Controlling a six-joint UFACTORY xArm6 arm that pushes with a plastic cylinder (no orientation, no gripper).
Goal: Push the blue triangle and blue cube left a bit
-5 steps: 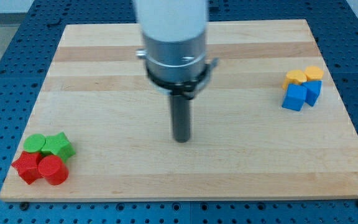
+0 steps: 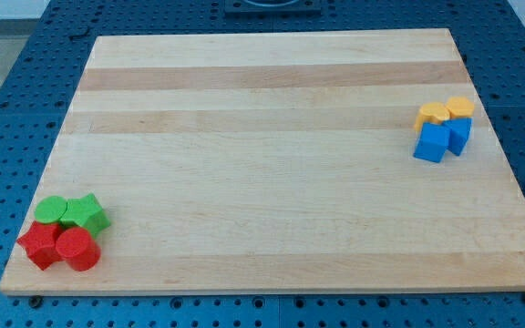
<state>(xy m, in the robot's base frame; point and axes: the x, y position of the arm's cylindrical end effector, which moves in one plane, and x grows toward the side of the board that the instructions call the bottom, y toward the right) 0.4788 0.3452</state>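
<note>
Two blue blocks sit at the view's right on the wooden board. The blue cube is the left one. The blue triangle touches it on its right. Two yellow blocks touch them from above: one on the left and one on the right. Only a dark sliver of my tip shows at the view's right edge, right of the board.
At the view's bottom left a tight cluster holds a green round block, a green star-like block, a red star-like block and a red cylinder. A blue pegboard table surrounds the board.
The arm and its rod, which stood over the board's middle, have moved right off the board, with only a sliver of the tip still in view. No block has moved.
</note>
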